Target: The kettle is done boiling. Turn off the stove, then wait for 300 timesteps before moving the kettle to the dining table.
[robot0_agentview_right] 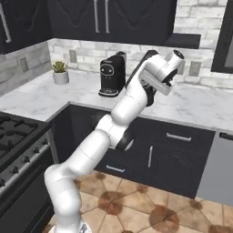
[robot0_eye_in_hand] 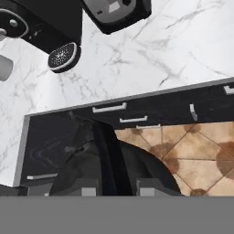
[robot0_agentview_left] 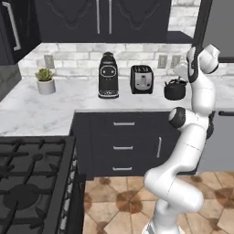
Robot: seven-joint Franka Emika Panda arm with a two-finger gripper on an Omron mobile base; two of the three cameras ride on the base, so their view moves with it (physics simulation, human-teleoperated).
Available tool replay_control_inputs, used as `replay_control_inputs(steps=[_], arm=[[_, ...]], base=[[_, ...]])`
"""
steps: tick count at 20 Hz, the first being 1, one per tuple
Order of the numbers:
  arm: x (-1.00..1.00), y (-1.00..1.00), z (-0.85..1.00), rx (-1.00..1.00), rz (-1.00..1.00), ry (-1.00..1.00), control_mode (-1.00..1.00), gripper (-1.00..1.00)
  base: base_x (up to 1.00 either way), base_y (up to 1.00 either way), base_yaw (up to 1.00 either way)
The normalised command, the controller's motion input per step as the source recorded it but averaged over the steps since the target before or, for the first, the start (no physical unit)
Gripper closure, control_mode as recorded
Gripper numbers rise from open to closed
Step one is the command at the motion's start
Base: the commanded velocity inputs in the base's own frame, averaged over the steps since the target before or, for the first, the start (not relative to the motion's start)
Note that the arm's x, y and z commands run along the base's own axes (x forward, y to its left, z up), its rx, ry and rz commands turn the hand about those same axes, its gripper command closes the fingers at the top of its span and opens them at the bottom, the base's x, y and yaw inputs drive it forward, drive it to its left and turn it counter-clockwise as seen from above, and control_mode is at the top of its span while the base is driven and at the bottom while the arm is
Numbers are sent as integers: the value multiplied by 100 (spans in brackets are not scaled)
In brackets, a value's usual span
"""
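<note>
so the gripper [robot0_eye_in_hand: 118, 185] is clamped on the kettle [robot0_agentview_left: 175, 88], held up in front of the marble counter [robot0_agentview_left: 55, 105]; toaster [robot0_agentview_left: 141, 79] and coffee machine [robot0_agentview_left: 108, 75] sit just past it; stove [robot0_agentview_left: 32, 183] is well off to the side

The white marble counter [robot0_agentview_left: 55, 107] carries a small potted plant [robot0_agentview_left: 45, 80], a black coffee machine [robot0_agentview_left: 108, 75] and a toaster [robot0_agentview_left: 141, 79] along its back wall. Right of the toaster, the black kettle [robot0_agentview_left: 175, 88] appears in front of it.

No legible text, label or number anywhere.
</note>
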Motion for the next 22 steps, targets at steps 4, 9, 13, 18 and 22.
replay_control_inputs(steps=[4,9,13,18,22], arm=[[0,0,0,0,0,0,100,100],[0,0,0,0,0,0,100,100],[0,0,0,0,0,0,100,100],[0,0,0,0,0,0,100,100],[0,0,0,0,0,0,100,100]], base=[[0,-19,-34],[0,-20,-34],[0,-20,-33],[0,-23,-32],[2,-22,-31]])
